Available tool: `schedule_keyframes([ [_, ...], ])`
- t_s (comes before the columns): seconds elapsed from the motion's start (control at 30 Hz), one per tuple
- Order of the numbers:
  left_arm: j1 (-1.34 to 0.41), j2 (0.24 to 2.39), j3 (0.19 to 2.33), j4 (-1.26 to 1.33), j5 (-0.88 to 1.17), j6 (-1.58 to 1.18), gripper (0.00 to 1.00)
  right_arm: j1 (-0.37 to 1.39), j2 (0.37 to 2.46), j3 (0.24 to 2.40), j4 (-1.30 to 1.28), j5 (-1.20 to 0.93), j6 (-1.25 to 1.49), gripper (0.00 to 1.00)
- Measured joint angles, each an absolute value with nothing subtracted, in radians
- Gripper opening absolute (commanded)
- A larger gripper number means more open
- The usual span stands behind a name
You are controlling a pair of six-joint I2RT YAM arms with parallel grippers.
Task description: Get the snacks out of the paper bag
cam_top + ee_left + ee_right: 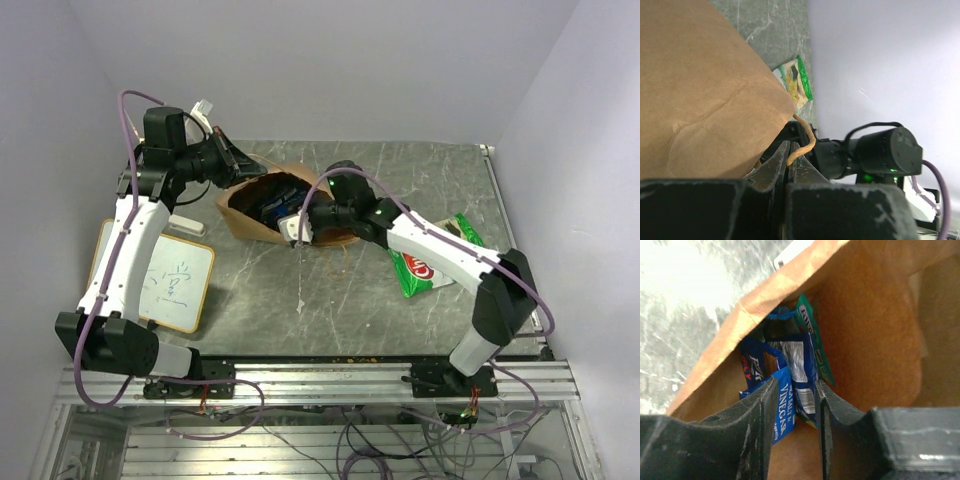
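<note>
The grey marbled bench (pixel 400 170) carries everything. Toward its far left sits the brown paper bag (pixel 245 225), its mouth gaping upward. A small whiteboard (pixel 175 285) lies at the near left, well apart from the bag and beside my left arm. A green-white packet with a red logo (pixel 425 272) lies out on the bench at the right, partly under my right arm.

Blue packets (pixel 752 365) with white print and a green-edged packet (pixel 812 340) crowd together inside the bag. My left claw (pixel 790 157) is pressed together on the bag's twisted string handle (pixel 805 142) at its rim. My right claw (pixel 796 385) reaches into the mouth, its fingers partly apart and still short of the blue packets (pixel 792 390), with nothing between them.
</note>
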State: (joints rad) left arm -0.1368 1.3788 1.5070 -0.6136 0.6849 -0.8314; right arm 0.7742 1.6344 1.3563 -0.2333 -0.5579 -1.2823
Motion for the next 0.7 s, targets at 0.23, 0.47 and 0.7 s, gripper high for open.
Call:
schedule_keyframes([
  [0.23,-0.139,1.396,1.526,-0.603,0.686,-0.846,0.07,0.774,1.784,1.433,-0.231,-0.459,-1.308,0.45],
  [0.47,-0.141,1.411,1.557,-0.603,0.689,-0.844,0.07,0.774,1.853,1.465,-0.196,-0.400,-1.314,0.54],
  [0.7,-0.141,1.412,1.558,-0.606,0.696,-0.838,0.07,0.774,1.915,1.526,-0.155,-0.376,-1.314,0.57],
])
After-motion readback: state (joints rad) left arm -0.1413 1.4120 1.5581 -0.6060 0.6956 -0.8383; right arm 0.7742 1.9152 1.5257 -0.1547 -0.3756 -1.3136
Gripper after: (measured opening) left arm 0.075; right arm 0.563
